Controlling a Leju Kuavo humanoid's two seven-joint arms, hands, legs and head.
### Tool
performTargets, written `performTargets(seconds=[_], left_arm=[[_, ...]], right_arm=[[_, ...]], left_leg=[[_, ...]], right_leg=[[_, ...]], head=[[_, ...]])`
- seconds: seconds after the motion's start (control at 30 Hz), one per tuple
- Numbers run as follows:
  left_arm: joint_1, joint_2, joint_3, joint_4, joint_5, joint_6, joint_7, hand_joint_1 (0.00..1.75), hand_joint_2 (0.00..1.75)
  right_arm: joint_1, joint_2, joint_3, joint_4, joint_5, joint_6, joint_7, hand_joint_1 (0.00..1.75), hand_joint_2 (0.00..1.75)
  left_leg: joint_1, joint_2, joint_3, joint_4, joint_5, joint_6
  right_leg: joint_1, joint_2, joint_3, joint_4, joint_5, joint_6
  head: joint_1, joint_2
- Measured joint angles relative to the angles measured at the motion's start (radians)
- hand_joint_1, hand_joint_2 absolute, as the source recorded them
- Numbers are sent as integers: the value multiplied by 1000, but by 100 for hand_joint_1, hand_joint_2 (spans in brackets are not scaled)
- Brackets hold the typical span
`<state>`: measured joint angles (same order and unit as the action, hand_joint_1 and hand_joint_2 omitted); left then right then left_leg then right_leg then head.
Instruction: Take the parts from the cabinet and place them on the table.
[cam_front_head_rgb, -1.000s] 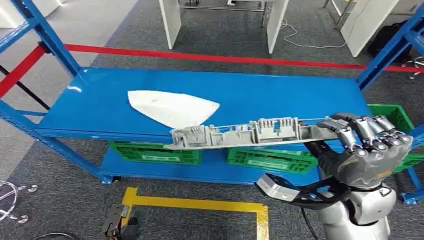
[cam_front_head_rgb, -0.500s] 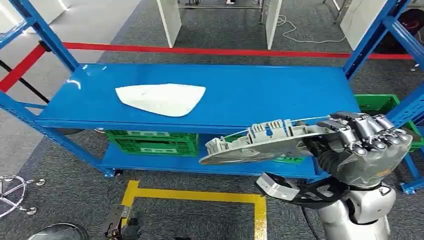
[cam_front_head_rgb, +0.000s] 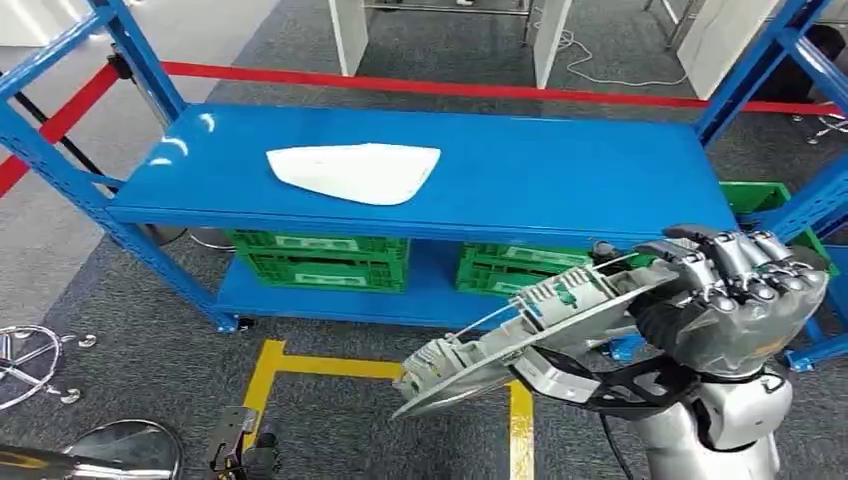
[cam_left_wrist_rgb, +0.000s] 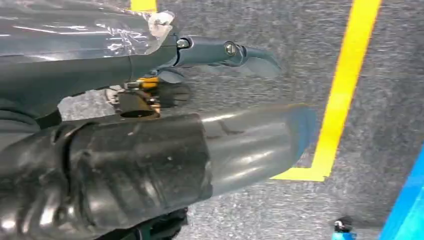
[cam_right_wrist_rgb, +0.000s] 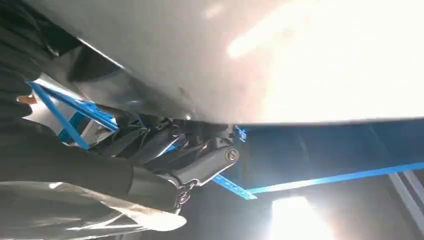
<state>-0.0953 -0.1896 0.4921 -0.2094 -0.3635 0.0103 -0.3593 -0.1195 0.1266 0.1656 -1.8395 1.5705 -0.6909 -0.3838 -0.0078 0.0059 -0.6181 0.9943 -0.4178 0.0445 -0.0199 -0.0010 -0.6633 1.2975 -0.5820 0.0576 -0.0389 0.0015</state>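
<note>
Right robot hand (cam_front_head_rgb: 740, 295): lower right of head view, fingers curled round one end of long grey part (cam_front_head_rgb: 520, 330), gripping it. Part: grey plastic, ribbed w/ clips along upper side, smooth curved face below; held in air, tilted, far end dipping down-left over floor (cam_front_head_rgb: 400, 420) in front of rack. Not touching shelf. In right wrist view, pale underside of part (cam_right_wrist_rgb: 280, 60) close above dark fingers (cam_right_wrist_rgb: 165, 145).

Left robot hand (cam_left_wrist_rgb: 150, 165): in left wrist view, thick grey thumb & dark fingers against grey carpet; nothing seen held; open or closed – cannot tell.

White part (cam_front_head_rgb: 355, 172): flat, roughly triangular w/ rounded edge, lying on top shelf, left of centre, well apart from held part.

Blue rack (cam_front_head_rgb: 560, 175): top shelf level, blue uprights at corners, lower shelf beneath. Green crates (cam_front_head_rgb: 320, 260) on lower shelf, two side by side; another green crate (cam_front_head_rgb: 760, 195) behind right end.

Floor: grey carpet, yellow tape (cam_front_head_rgb: 300, 365) marking rectangle in front of rack, red tape line (cam_front_head_rgb: 480, 90) behind rack. White panel legs (cam_front_head_rgb: 350, 35) at top of head view, cable nearby. Chrome chair base (cam_front_head_rgb: 25, 365) at left edge.
</note>
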Motion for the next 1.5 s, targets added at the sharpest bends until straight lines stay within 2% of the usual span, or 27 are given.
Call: performTargets(seconds=[0.07, 0.13, 0.23, 0.27, 0.3, 0.33, 0.4, 0.43, 0.47, 0.53, 0.6, 0.63, 0.77, 0.8, 0.83, 0.9, 0.93, 0.97, 1.03, 1.1, 1.13, 1.23, 1.3, 1.33, 1.43, 1.47, 1.5], left_arm=[[0, 0, 0, 0, 0, 0, 0, 0, 0], [0, -1, 0, 0, 0, 0, 0, 0, 0], [3, 0, 0, 0, 0, 0, 0, 0, 0], [5, 0, 0, 0, 0, 1, 0, 0, 0], [7, 0, 0, 0, 0, 1, 0, 0, 0], [7, 0, 0, 0, 0, 1, 0, 0, 0], [5, 0, 0, 0, 0, 2, 0, 0, 0], [5, 1, 0, 0, 1, 3, 0, 0, 0], [6, 1, 0, 0, 1, 7, 0, 0, 0], [5, 1, 0, 0, 0, 18, 0, 0, 0], [4, 2, 0, 0, -1, 25, 0, 0, 0], [1, 1, 0, 0, -1, 26, 0, 0, 0], [2, 1, 0, 0, -2, 30, 0, 0, 0], [2, 0, 0, 0, -4, 28, -1, 0, 0], [1, 0, 0, 0, -6, 24, -4, 0, 0], [1, 0, 0, 0, -13, 19, -8, 0, 0], [2, 0, 0, 0, -13, 19, -10, 0, 0], [2, 0, 0, 0, -13, 18, -10, 0, 0], [2, 0, 0, 0, -13, 16, -10, 0, 0], [1, 0, 0, 0, -13, 16, -10, 0, 0], [1, -1, 0, 0, -13, 16, -11, 0, 0], [2, -2, 0, 0, -12, 14, -11, 0, 0], [1, 1, 0, 0, -13, 14, -11, 0, 0], [0, 0, 0, 0, -13, 14, -11, 0, 0], [2, 3, 0, 0, -12, 14, -11, 0, 0], [3, 3, 0, 0, -12, 14, -11, 0, 0], [4, 3, 0, 0, -13, 13, -11, 0, 0]], right_arm=[[-2, 0, 0, 0, 0, 0, 0, 175, 175], [-5, 0, 1, -2, 0, 0, 0, 175, 175], [-3, 0, 2, -6, 0, 0, 8, 175, 175], [-2, 0, 2, -8, 0, 0, 13, 175, 175], [-5, 2, 4, -10, 0, 0, 20, 175, 175], [-7, 4, 6, -11, 0, 0, 25, 175, 175], [-6, 5, 10, -13, 0, 0, 31, 175, 175], [-5, 5, 11, -13, 0, 0, 35, 175, 175], [-4, 5, 13, -13, 0, 0, 39, 175, 175], [-4, 5, 17, -16, 0, 0, 43, 175, 175], [-5, 5, 20, -22, 0, 0, 49, 175, 175], [-5, 6, 20, -27, 0, 0, 51, 3, 175], [-9, 8, 24, -29, 0, 0, 56, 0, 175], [-8, 8, 24, -33, 0, 0, 60, 0, 175], [-9, 8, 26, -44, 0, 0, 65, 0, 175], [-10, 8, 29, -61, 0, 0, 79, 0, 175], [-9, 8, 29, -64, 0, 0, 85, 0, 175], [-7, 8, 30, -67, 0, 0, 91, 0, 175], [-6, 8, 35, -77, 0, 0, 95, 0, 175], [-9, 8, 43, -89, 0, 0, 102, 0, 175], [-11, 8, 45, -93, 0, 0, 106, 0, 175], [-13, 8, 50, -106, 0, 0, 112, 0, 175], [-15, 8, 53, -116, 0, 0, 113, 0, 175], [-17, 9, 54, -117, 0, 0, 114, 0, 175], [-16, 9, 56, -118, 0, 0, 114, 0, 175], [-16, 9, 58, -118, 0, 0, 117, 0, 175], [-15, 9, 58, -118, 0, 0, 122, 0, 175]], left_leg=[[1, 0, -29, 7, 19, -6], [-4, -2, -46, 19, 34, -16], [1, -2, -50, 8, 68, -34], [0, -3, -55, 5, 72, -39], [3, -4, -64, 18, 29, -47], [6, -4, -75, 66, -39, -51], [12, -4, -103, 216, -141, -61], [13, -4, -112, 282, -156, -65], [16, -4, -108, 311, -144, -67], [20, -4, -43, 238, -85, -67], [21, -4, 67, 67, -49, -65], [17, -8, 105, 14, -76, -61], [14, -9, 99, -14, -78, -38], [18, -7, 98, -18, -73, -27], [16, -7, 93, -18, -70, -19], [10, -6, 84, -17, -63, -8], [6, -5, 78, -16, -60, -4], [2, -5, 74, -13, -58, -2], [-6, -6, 68, -8, -57, 0], [-10, -7, 69, -4, -57, 0], [-15, -7, 65, -3, -56, -3], [-13, -2, 47, 5, -47, -16], [-15, -5, 44, 13, -58, -24], [-14, -7, 32, 43, -86, -35], [3, -6, -58, 269, -201, -56], [7, -6, -77, 317, -212, -61], [11, -6, -69, 309, -196, -65]], right_leg=[[0, -1, 108, -142, 65, -4], [5, 1, 224, -311, 18, -11], [11, 3, 194, -312, 23, -28], [3, -2, 187, -326, 37, -38], [2, -6, 187, -324, 52, -48], [2, -5, 175, -324, 62, -58], [2, -5, 147, -322, 83, -58], [2, -6, 134, -320, 92, -57], [1, -7, 121, -318, 99, -54], [-1, -7, 100, -312, 111, -48], [-3, -5, 89, -311, 121, -39], [0, -6, 80, -309, 125, -32], [-1, -4, 72, -309, 144, -7], [-3, -3, 59, -298, 127, -3], [-3, -3, 38, -253, 86, -2], [0, -3, -28, -87, 6, -1], [1, -2, -58, -14, -20, -1], [2, -3, -69, 16, -22, -4], [7, -2, -20, -60, 32, -16], [19, -2, 83, -242, 108, -39], [21, -4, 105, -271, 92, -51], [25, -1, 105, -292, 94, -52], [10, -6, 109, -308, 106, -56], [10, -6, 108, -310, 109, -58], [10, -8, 97, -307, 115, -62], [10, -8, 92, -305, 117, -61], [9, -8, 88, -301, 118, -60]], head=[[0, 0], [0, 0], [-2, 0], [-1, 0], [0, 0], [-4, 0], [-5, 0], [-6, 0], [-6, 0], [-6, 0], [-6, 0], [-6, 0], [-4, 0], [-4, 0], [-1, 0], [1, 0], [2, 0], [1, 0], [1, 0], [2, 0], [-2, 0], [0, 0], [2, 0], [-5, 0], [-8, 0], [-9, 0], [-9, 0]])
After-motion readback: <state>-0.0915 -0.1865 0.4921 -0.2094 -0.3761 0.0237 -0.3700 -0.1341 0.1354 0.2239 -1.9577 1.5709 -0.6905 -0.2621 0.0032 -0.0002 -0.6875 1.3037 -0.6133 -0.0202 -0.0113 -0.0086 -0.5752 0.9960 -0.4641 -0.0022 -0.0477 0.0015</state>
